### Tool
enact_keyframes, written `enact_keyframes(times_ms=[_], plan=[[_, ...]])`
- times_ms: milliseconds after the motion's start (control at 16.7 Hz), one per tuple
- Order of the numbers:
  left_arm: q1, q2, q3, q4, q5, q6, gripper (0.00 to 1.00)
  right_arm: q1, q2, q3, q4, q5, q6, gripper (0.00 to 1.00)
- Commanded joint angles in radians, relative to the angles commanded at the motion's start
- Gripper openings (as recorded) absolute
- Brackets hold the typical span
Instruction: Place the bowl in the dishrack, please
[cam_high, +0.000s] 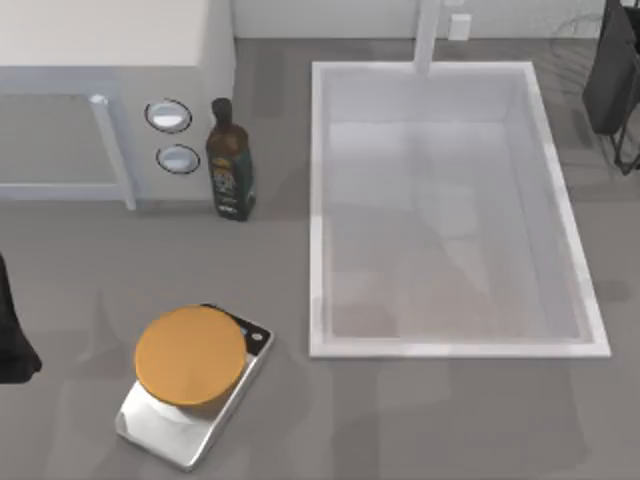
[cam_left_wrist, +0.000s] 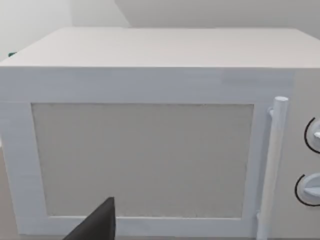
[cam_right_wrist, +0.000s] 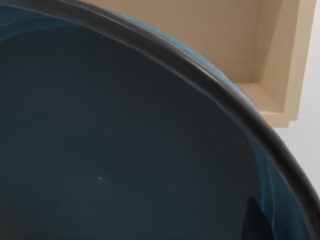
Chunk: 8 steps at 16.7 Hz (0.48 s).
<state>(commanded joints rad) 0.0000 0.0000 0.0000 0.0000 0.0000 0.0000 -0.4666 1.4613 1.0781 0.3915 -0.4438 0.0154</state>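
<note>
Grey and matte, the surface (cam_high: 420, 420) is carrying one large white rectangular sink basin (cam_high: 447, 345) with smooth walls, sunk toward the top view's right. One white boxy microwave (cam_high: 110, 60) is sitting at the far left, with two round dials (cam_high: 168, 116) and a slim bar handle (cam_high: 112, 150); the left wrist view is facing its pale, finely grained door panel (cam_left_wrist: 142, 160). Just beside the microwave one dark glass bottle (cam_high: 229, 160) is standing upright with a printed label. Near the front left, one flat orange round disc (cam_high: 190, 355) is lying on a shiny silver kitchen scale (cam_high: 175, 435).

At the far right corner, thin dark curved wires of the dishrack (cam_high: 570, 40) are showing partly, with a flat dark panel beside them. The bowl (cam_right_wrist: 115, 150) is sitting close under the right wrist camera, its deep-blue glazed hollow curving up to a thin dark rim; whether the right hand is grasping it I cannot tell.

The left arm (cam_high: 12, 335) is parking at the left edge; whether its hand is clenched or released I cannot tell.
</note>
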Motion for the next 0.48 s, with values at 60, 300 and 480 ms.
enact_keyframes(times_ms=[60,300,480], plan=[[0.000,0.000,0.000,0.000,0.000,0.000,1.00,0.025,0.061,-0.015,0.082,0.026,-0.001,0.00],[0.000,0.000,0.000,0.000,0.000,0.000,1.00,0.116,0.256,-0.072,0.340,0.121,-0.001,0.00],[0.000,0.000,0.000,0.000,0.000,0.000,1.00,0.156,0.329,-0.097,0.425,0.163,0.001,0.00]])
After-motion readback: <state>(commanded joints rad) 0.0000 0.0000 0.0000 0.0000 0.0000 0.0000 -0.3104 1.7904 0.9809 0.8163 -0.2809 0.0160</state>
